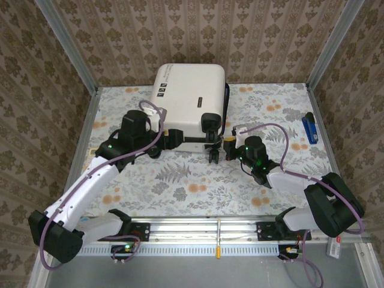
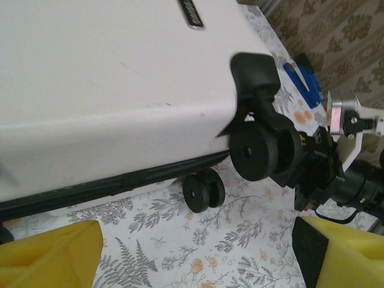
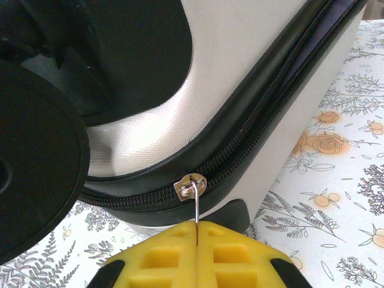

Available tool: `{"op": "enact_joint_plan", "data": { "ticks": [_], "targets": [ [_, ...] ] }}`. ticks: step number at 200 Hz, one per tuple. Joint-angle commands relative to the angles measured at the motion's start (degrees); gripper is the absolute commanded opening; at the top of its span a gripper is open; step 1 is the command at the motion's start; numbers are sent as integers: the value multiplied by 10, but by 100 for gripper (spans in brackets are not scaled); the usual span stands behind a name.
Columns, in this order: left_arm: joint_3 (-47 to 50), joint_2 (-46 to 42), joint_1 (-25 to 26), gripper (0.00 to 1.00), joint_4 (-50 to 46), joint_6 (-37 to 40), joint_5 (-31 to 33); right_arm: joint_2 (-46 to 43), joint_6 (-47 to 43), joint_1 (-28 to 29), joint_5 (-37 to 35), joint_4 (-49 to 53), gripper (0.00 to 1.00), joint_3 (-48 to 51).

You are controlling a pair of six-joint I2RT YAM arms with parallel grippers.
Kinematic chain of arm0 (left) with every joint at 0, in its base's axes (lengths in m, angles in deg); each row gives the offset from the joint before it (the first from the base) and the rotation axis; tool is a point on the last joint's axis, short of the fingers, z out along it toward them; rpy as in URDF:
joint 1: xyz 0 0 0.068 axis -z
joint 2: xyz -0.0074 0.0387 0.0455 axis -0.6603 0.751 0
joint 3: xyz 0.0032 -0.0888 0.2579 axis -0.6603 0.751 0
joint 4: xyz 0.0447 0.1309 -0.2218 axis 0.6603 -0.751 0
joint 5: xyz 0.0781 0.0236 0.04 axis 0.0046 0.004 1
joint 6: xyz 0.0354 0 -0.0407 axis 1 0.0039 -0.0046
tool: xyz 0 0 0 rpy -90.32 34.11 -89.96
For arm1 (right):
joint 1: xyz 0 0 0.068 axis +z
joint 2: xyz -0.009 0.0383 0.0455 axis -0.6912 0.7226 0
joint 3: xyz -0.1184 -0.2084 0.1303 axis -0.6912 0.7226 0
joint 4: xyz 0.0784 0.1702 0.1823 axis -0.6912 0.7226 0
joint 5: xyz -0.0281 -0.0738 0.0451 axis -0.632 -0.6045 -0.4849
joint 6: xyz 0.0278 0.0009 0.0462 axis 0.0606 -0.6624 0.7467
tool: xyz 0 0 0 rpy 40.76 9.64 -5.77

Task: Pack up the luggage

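The right claw (image 3: 196,229) pinched the zipper pull (image 3: 191,186) at 12 o'clock. The suitcase (image 3: 240,48) seam (image 3: 258,120) ran toward 2 o'clock (left claw (image 2: 192,255) gaped wide).

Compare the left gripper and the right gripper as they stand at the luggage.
The left gripper is open, its yellow fingers spread wide; the right gripper is shut. The left gripper holds nothing, while the right gripper pinches the zipper pull of the luggage. Both have yellow fingers and sit at the luggage's wheeled end.
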Motion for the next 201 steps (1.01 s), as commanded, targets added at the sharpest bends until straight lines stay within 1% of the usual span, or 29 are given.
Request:
{"op": "enact_joint_plan", "data": {
  "ticks": [1,26,54,80,97,142,152,201],
  "targets": [
    [-25,28,37,84,6,-5,75,-9,-6,0,8,-37,0,-37],
    [-40,67,90,84,25,-12,114,-9,-6,0,11,-23,0,-42],
    [-62,111,132,84,47,-28,147,-9,-8,-1,13,-12,0,-47],
    [-43,133,154,87,130,-62,138,-8,-8,-1,7,-12,0,-46],
    [-51,145,165,88,144,-66,139,-8,-7,-2,5,-16,0,-43],
    [-101,174,191,90,99,-45,190,-11,-7,-2,-1,-21,0,-35],
    [-111,182,194,90,87,-39,193,-13,-8,-3,-5,-27,0,-30],
    [-177,233,212,91,7,-29,238,-21,-10,-3,-12,-28,0,-24]
  ]
}}
